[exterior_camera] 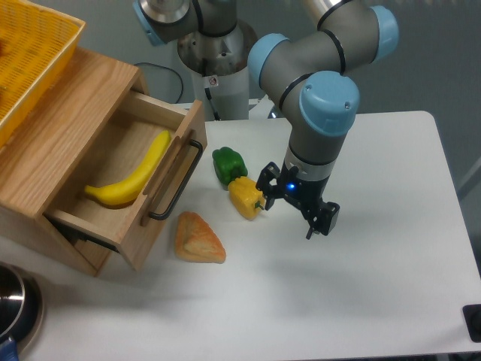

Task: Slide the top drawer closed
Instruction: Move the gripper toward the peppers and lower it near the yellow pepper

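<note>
The top drawer (pixel 161 197) of the light wooden cabinet (pixel 64 124) stands pulled out toward the table's middle, its long black bar handle (pixel 177 183) facing right. A yellow banana (pixel 135 177) lies inside it. My gripper (pixel 295 206) hangs low over the white table to the right of the drawer, just beside the yellow pepper (pixel 246 197). Its fingers stand apart with nothing between them, so it is open. It does not touch the drawer.
A green pepper (pixel 228 163) and the yellow pepper lie between gripper and drawer front. A piece of bread (pixel 198 239) sits below the handle. A yellow mesh basket (pixel 30 53) rests on the cabinet. A metal pot (pixel 13 308) is at the bottom left.
</note>
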